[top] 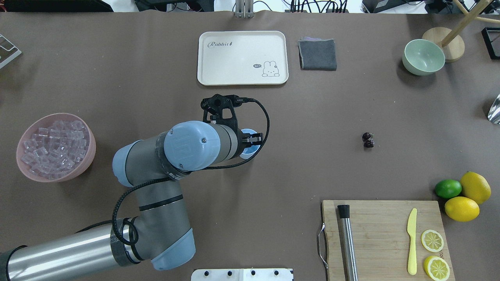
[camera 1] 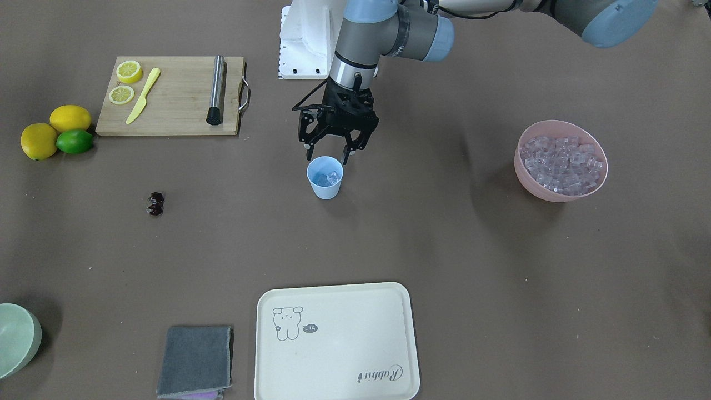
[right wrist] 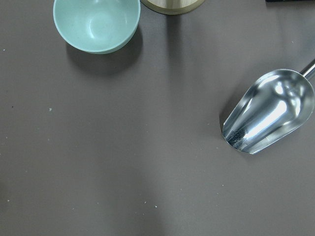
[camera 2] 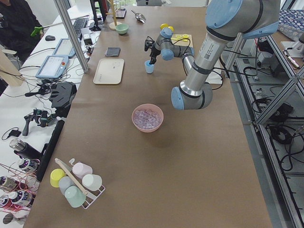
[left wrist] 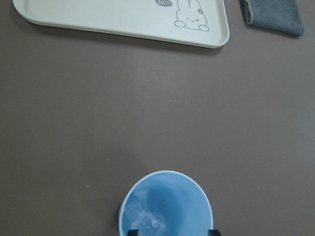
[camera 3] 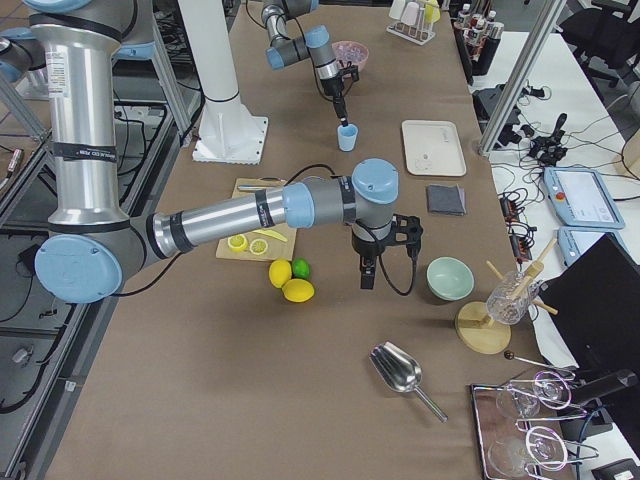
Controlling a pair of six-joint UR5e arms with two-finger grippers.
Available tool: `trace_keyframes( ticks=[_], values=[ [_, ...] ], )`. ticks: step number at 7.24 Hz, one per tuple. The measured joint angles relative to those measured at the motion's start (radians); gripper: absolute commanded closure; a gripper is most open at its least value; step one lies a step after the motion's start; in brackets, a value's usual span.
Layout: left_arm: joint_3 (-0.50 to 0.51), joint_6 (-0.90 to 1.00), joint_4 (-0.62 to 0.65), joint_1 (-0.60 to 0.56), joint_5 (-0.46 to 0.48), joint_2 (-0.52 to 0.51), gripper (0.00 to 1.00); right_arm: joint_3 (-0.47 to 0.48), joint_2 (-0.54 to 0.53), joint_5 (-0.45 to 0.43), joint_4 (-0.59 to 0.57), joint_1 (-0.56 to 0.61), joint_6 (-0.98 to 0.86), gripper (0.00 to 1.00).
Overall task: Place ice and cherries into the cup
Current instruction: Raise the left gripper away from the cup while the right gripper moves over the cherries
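Hovering wide open just above the cup (camera 1: 325, 190), the left gripper (camera 1: 328, 158) has just dropped ice (camera 1: 332, 178) straight in; the cherries (camera 1: 155, 204) lie well aside.

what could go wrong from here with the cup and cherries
1. The left gripper hangs open right at the rim of the cup. A sideways move could clip the light cup and tip it, spilling the ice inside.
2. The cherries are tiny and glossy and lie well apart from the cup, so a pinch may slip or roll them away.
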Motion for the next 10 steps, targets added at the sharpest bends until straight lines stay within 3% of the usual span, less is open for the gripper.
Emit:
trace_keyframes(
  ticks=[3, 5, 10],
  values=[
    [-0.006, 0.118, 0.022, -0.056, 0.063, 0.026, 0.02, 0.007, 0.062, -0.001, 0.001, -0.069, 0.034, 0.00],
    [-0.052, 0.309, 0.025, -0.133, 0.089, 0.073, 0.02, 0.014, 0.134, -0.008, 0.002, -0.176, 0.133, 0.00],
    [-0.167, 0.454, 0.024, -0.370, -0.180, 0.198, 0.02, 0.011, 0.170, -0.101, 0.138, -0.396, 0.416, 0.00]
  ],
)
